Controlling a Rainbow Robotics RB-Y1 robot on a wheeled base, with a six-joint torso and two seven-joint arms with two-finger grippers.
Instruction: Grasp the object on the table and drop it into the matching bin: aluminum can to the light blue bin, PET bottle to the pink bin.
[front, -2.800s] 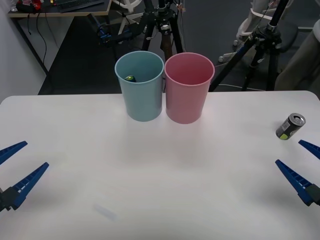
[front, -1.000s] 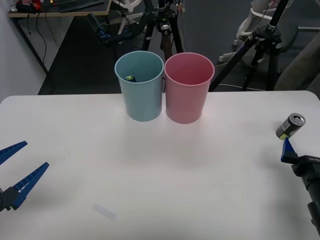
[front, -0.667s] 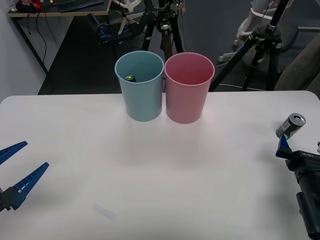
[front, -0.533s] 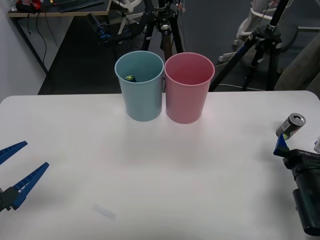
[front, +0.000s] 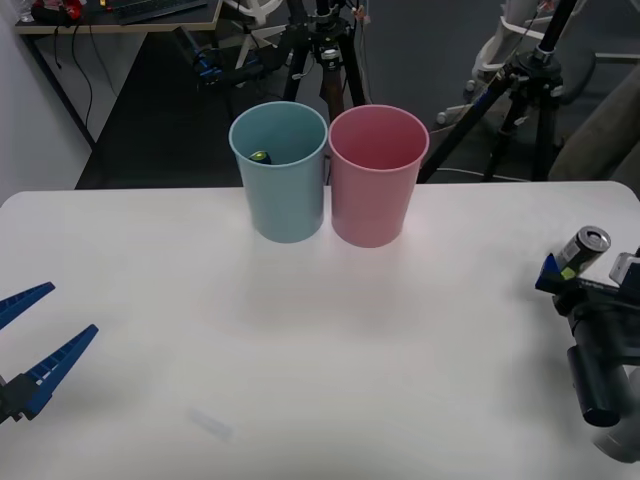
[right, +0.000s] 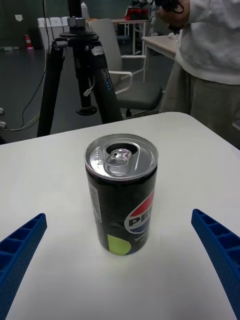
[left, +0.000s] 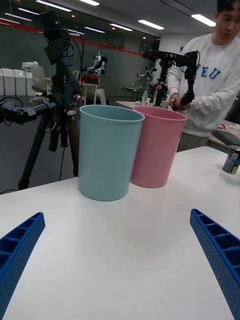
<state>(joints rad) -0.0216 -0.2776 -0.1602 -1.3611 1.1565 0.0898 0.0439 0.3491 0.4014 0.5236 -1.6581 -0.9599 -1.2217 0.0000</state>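
Observation:
The aluminum can (front: 582, 250), dark grey with a silver top and a yellow-green patch, stands upright near the right edge of the white table (front: 300, 340). My right gripper (front: 585, 272) is open right in front of it. In the right wrist view the can (right: 121, 195) stands centred in the wide gap of the right gripper (right: 119, 218), whose fingers do not touch it. The light blue bin (front: 280, 190) and the pink bin (front: 375, 195) stand side by side at the table's far middle. My left gripper (front: 70, 310) rests open at the left edge.
A small can (front: 261, 157) lies inside the light blue bin. Black tripods (front: 520, 90) stand on the floor behind the table. A person in a white sweater (right: 210, 45) stands past the table's right side. The left wrist view has both bins (left: 107, 155) ahead.
My right gripper has moved from the near right edge forward to the can, and its fingers now flank it. The can, the bins and the left arm have stayed put.

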